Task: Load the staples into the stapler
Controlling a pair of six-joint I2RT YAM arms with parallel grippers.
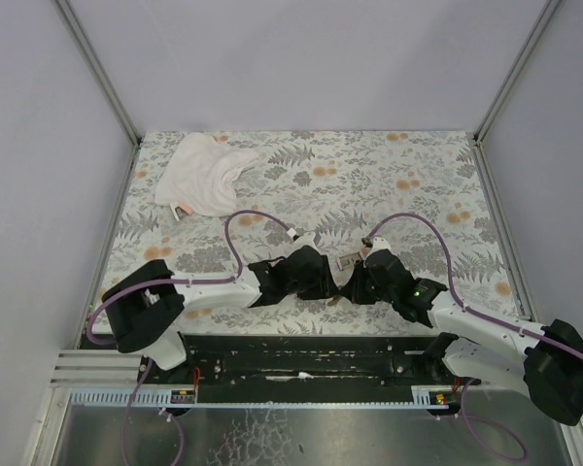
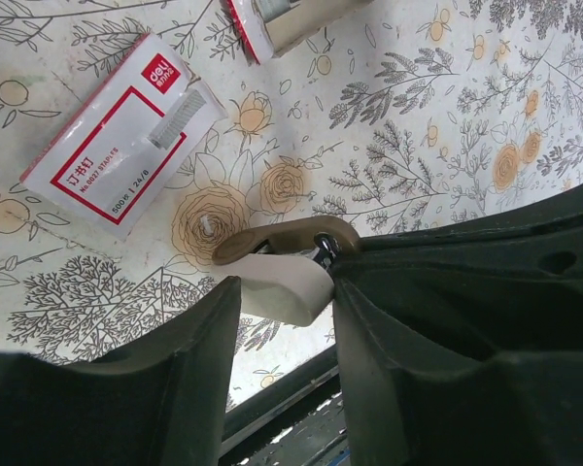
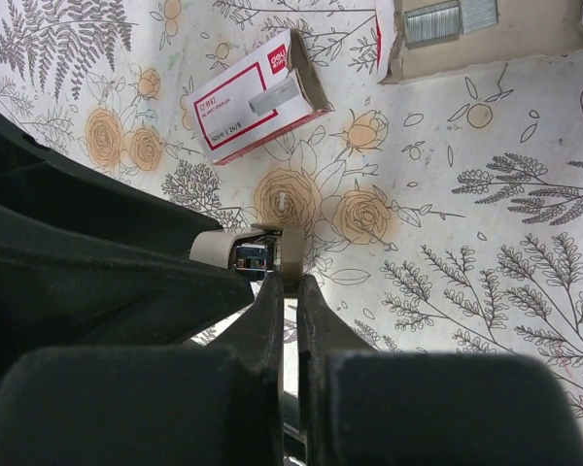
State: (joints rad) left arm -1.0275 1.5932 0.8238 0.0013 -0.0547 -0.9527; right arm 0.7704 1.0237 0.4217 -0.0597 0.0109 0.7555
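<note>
The stapler [image 2: 282, 277], tan lid over a pale body with a silver hinge, is held just above the floral table between both grippers. My left gripper [image 2: 282, 303] is closing on its pale body. My right gripper [image 3: 290, 286] is shut on a thin tan end of the stapler [image 3: 293, 254], whose silver inside shows. The staples' red-and-white box sleeve [image 2: 121, 141] lies flat beyond it and also shows in the right wrist view [image 3: 257, 97]. The box's inner tray [image 3: 486, 34] holds silver staple strips [image 3: 432, 21]. In the top view both grippers meet at the table's near middle [image 1: 343, 279].
A white cloth [image 1: 204, 173] lies crumpled at the far left of the table. The black base rail [image 1: 311, 354] runs along the near edge. Grey walls close the sides and back. Purple cables arc over both arms.
</note>
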